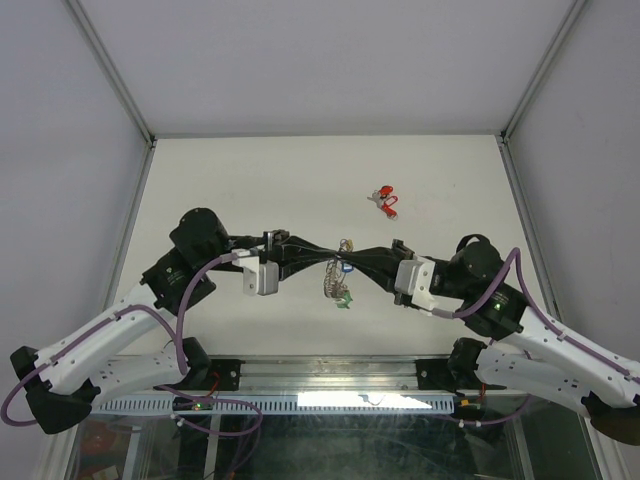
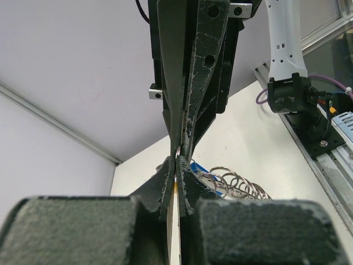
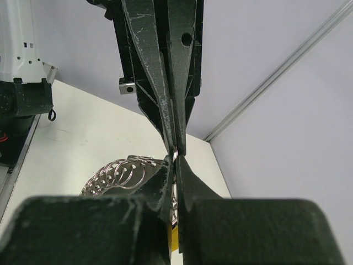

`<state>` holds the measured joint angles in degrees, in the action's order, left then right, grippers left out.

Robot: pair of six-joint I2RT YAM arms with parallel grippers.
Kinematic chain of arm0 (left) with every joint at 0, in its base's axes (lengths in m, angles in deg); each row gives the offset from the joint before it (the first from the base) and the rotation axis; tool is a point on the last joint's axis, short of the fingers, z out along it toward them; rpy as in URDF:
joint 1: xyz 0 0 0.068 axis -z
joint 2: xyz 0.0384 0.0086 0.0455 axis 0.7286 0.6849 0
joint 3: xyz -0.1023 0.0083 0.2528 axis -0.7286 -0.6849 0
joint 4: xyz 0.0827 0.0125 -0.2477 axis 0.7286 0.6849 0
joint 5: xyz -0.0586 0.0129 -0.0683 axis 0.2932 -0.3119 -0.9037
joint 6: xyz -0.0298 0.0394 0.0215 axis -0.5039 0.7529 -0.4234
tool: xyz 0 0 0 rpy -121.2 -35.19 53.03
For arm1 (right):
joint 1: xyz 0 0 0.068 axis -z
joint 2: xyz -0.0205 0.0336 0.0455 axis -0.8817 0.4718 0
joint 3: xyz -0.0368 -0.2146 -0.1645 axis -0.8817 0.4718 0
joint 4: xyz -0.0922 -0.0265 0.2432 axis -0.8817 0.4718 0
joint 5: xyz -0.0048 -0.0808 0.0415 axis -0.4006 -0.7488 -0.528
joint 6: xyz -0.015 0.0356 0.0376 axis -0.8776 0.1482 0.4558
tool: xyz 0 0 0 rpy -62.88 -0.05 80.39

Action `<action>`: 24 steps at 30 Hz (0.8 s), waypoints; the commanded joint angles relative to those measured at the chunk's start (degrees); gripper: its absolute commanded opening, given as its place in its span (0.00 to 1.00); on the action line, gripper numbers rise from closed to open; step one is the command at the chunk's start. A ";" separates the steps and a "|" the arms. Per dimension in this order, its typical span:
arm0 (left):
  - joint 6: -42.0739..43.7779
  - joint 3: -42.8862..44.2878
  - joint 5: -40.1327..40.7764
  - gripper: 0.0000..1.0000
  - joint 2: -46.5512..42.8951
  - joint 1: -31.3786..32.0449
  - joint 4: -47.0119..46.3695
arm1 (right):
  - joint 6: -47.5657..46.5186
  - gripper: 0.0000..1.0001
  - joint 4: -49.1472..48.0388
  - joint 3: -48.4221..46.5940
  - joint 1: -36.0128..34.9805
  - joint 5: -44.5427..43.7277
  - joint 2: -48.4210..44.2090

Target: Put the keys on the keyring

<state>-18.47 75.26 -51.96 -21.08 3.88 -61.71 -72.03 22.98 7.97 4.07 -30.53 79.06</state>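
The keyring [image 1: 334,281], a loop of silvery chained rings with a yellow arc, hangs between both grippers above the table's middle. My left gripper [image 1: 322,264] and right gripper [image 1: 353,266] meet tip to tip, each shut on the keyring. A blue-tagged key [image 1: 339,267] and a green-tagged key [image 1: 344,299] hang from it. A bunch of red-tagged keys [image 1: 383,200] lies loose on the table behind. In the left wrist view my gripper [image 2: 177,160] pinches the thin silver ring, with the silver rings [image 2: 237,185] and the blue tag [image 2: 199,168] to the right. In the right wrist view my gripper [image 3: 175,157] clamps the ring, with its silver rings [image 3: 118,174] to the left.
The white table [image 1: 250,190] is walled by pale panels with metal frame posts [image 1: 110,75] at the left and right. A metal rail [image 1: 330,385] runs along the near edge by the arm bases.
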 commanded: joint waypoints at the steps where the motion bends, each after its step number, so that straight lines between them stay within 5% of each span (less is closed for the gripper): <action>1: 3.73 3.05 0.12 0.00 1.84 0.50 5.79 | -0.83 0.00 -4.70 -2.88 -0.54 0.62 0.26; 24: 4.59 4.62 3.62 0.00 3.08 0.51 8.85 | 0.30 0.00 1.84 -1.42 -0.54 -6.01 -0.28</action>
<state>-14.49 78.69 -50.33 -18.83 3.91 -52.44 -73.32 28.07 7.97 4.05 -34.79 78.54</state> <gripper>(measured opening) 0.003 0.007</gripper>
